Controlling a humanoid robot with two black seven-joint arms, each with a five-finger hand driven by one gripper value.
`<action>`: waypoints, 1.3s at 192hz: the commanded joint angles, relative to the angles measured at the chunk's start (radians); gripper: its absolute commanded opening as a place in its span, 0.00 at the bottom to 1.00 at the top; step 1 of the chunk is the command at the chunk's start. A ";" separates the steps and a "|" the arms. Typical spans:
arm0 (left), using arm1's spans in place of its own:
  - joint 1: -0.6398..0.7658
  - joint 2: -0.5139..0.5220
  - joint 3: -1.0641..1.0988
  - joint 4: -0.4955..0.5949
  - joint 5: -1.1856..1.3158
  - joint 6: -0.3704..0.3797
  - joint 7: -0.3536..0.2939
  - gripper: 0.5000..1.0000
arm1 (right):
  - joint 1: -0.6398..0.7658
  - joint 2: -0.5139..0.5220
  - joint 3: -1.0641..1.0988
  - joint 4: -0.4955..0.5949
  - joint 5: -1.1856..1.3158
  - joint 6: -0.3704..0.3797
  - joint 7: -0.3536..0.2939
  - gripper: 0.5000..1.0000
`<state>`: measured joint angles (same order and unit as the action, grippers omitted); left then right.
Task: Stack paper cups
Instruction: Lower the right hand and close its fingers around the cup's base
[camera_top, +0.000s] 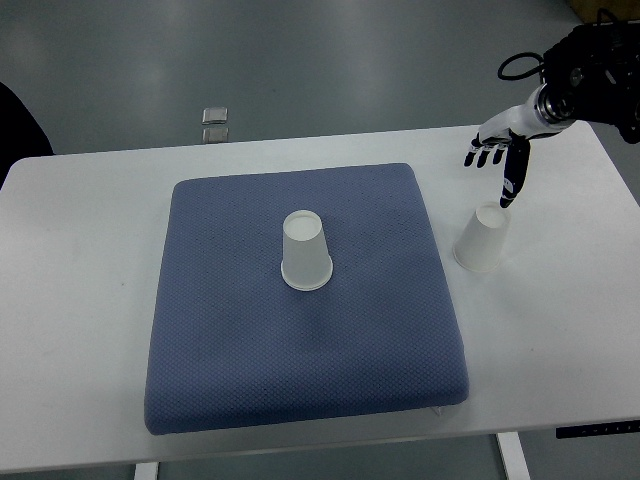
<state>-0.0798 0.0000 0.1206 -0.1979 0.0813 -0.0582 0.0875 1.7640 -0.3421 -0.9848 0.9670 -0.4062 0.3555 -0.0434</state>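
Observation:
One white paper cup (305, 251) stands upside down near the middle of the blue mat (220, 340). A second white paper cup (483, 238) stands upside down on the white table just off the mat's right edge. My right hand (497, 157) hangs above and just behind that second cup, fingers spread and pointing down, holding nothing. Its thumb tip reaches down close to the cup's top, with a small gap. The arm enters from the upper right corner. My left arm does not show.
The white table (80, 260) carries the mat and ends at its front edge near the bottom of the picture. A small shiny object (215, 123) lies on the grey floor behind the table. A dark shape (15, 125) sits at the left edge.

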 joint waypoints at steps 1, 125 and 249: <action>0.000 0.000 0.001 0.000 0.000 0.000 0.000 1.00 | -0.035 0.000 0.002 -0.004 0.009 -0.036 -0.010 0.82; 0.008 0.000 0.001 0.000 0.000 0.000 0.000 1.00 | -0.209 0.055 0.011 -0.100 0.053 -0.181 -0.015 0.78; 0.009 0.000 0.001 0.000 0.000 0.000 0.000 1.00 | -0.126 0.008 0.005 -0.090 0.052 -0.082 -0.015 0.78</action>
<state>-0.0705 0.0000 0.1213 -0.1980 0.0812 -0.0582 0.0874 1.6128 -0.3207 -0.9814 0.8732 -0.3541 0.2388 -0.0584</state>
